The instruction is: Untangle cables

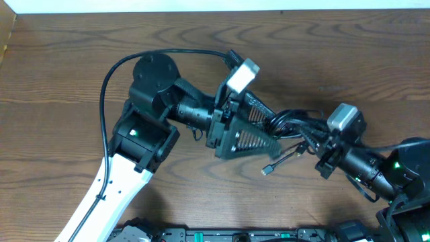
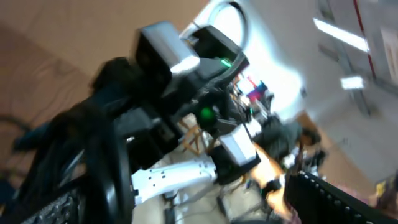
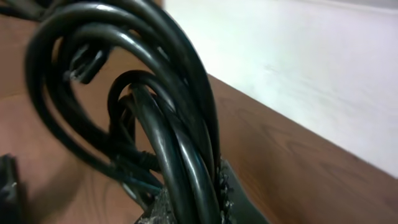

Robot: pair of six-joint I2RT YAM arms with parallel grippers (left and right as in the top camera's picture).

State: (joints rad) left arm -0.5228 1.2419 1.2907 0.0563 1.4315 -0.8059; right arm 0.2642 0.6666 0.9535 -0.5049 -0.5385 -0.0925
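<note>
Over the table (image 1: pixel 67 54), left gripper (image 1: pixel 277 134) with jaws wide beside the cables (image 1: pixel 290 123); the right wrist and overhead views show right gripper (image 3: pixel 199 208) clamped on their loops.

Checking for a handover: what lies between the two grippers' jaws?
The cables, a black looped clump, fill the stretch between the left gripper and the right gripper. The overhead view shows this.
</note>
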